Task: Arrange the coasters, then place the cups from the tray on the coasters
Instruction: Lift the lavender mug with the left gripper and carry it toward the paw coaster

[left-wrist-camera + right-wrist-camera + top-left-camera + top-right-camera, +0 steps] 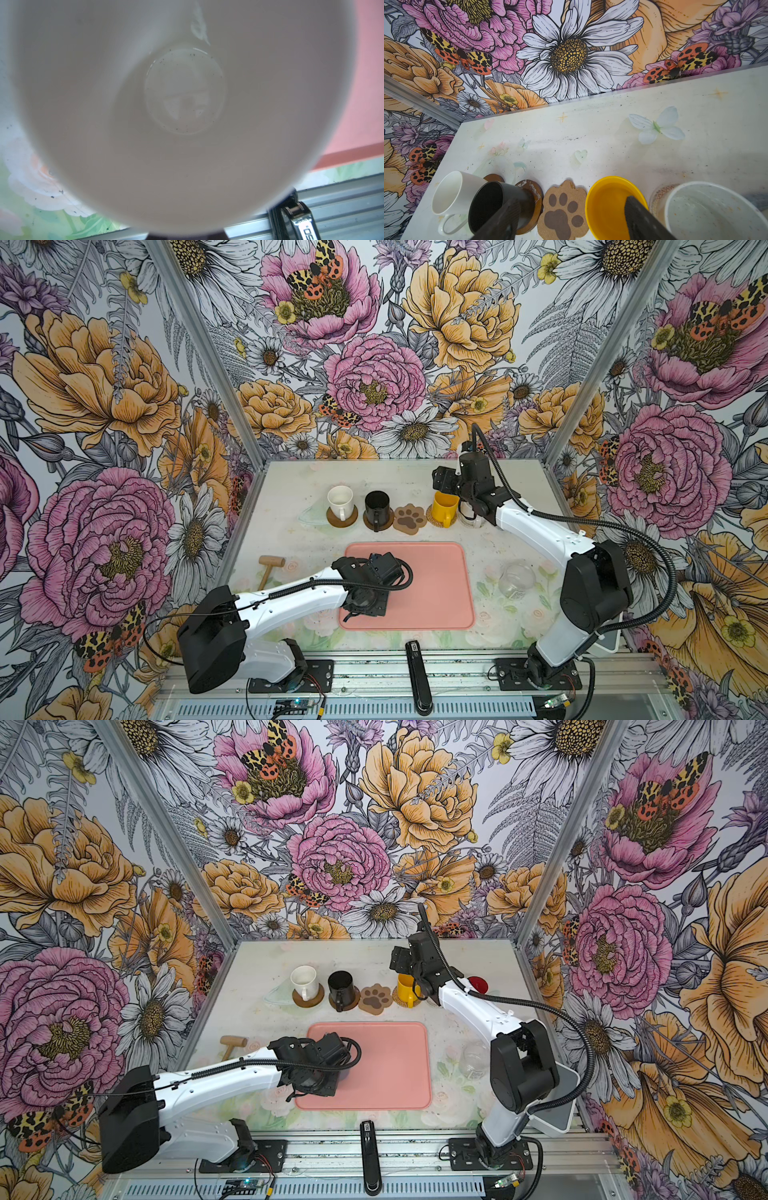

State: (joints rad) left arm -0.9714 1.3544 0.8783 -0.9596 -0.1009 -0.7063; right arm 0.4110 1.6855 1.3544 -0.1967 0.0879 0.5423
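In both top views my left gripper [368, 605] hangs over the left part of the salmon-pink tray [436, 585], shut on a lavender cup [347, 1073]. That cup's white inside [187, 145] fills the left wrist view. Along the back, a white cup [340, 499] and a black cup [377, 506] each stand on a brown disc coaster [343, 520]. The paw coaster [410, 517] is bare. A yellow cup [444, 506] sits on a golden woven coaster [432, 520]. My right gripper [572, 202] is open above the yellow cup, beside a speckled cup [716, 212].
A wooden mallet [270, 564] lies left of the tray and a clear glass jar [516, 580] stands to its right. A black bar-shaped tool [417, 676] lies on the front rail. A red-lined cup [478, 984] shows behind the right arm. A white bin [557, 1110] sits front right.
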